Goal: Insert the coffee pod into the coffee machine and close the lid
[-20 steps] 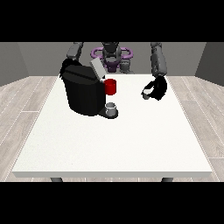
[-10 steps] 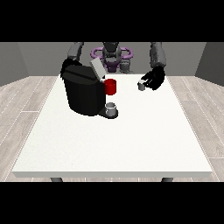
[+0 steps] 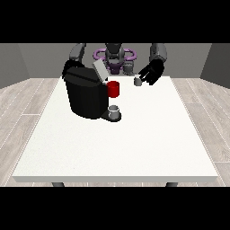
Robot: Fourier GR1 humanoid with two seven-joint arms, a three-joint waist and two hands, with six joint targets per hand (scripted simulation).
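Hand at view's right (image 3: 151,72): raised over the far right part of the surface, fingers curled beside the coffee pod; whether pinching it, cannot tell.
Coffee pod (image 3: 138,81): small, grey, just left of that hand, near the far edge.
Hand at view's left (image 3: 70,66): behind the machine, mostly hidden; fingers not readable.
Coffee machine (image 3: 85,92): black, far left of surface (image 3: 117,148), lid (image 3: 100,71) tilted open.
Red part (image 3: 113,89): on machine's right side.
Grey cup (image 3: 114,111): on machine's base, below red part.
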